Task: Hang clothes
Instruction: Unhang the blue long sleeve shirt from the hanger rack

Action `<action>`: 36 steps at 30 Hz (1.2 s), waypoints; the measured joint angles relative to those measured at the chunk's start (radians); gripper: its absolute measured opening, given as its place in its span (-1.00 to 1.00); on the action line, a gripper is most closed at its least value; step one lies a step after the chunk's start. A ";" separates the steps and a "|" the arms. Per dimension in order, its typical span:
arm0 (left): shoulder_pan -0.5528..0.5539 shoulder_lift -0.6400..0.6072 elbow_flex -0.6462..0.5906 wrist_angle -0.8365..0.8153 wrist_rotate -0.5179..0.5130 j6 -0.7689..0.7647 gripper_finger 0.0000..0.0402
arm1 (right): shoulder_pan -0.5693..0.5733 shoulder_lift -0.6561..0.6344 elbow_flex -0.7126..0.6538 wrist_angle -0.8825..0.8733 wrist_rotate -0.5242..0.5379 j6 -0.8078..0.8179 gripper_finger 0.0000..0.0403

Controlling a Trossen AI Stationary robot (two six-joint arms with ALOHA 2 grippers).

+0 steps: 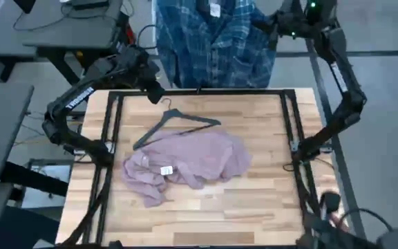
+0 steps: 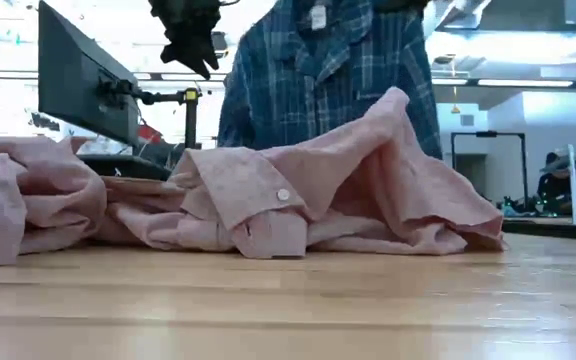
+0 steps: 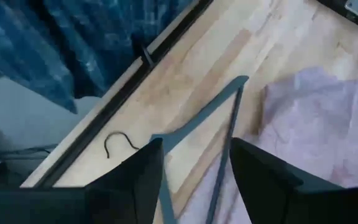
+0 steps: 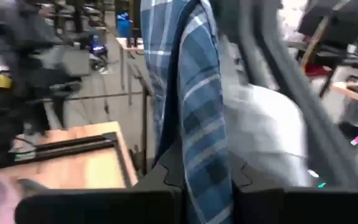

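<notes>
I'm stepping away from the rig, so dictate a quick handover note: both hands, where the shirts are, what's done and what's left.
Left hand: open, empty, above the dark hanger at the table's far edge.
Right hand: shut on the plaid shirt, beyond the far edge.
Plaid shirt: hanging behind the table; a white garment shows beside it in the right wrist view.
Pink shirt: crumpled mid-table, partly under the hanger, not hung.
Left: release the plaid, then hang the pink shirt.
</notes>
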 joint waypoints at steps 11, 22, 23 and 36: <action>-0.076 -0.002 0.300 0.004 -0.005 0.132 -0.16 | 0.252 -0.115 0.000 -0.138 0.170 0.016 -0.90; -0.212 -0.004 0.652 0.033 0.006 0.235 -0.16 | 0.628 -0.112 0.001 -0.210 0.397 0.094 -0.90; -0.222 -0.004 0.669 0.033 0.004 0.228 -0.16 | 0.657 -0.108 0.001 -0.219 0.418 0.095 -0.90; -0.430 0.022 0.713 -0.025 0.053 0.128 -0.16 | 0.878 -0.090 0.001 -0.253 0.511 0.127 -0.90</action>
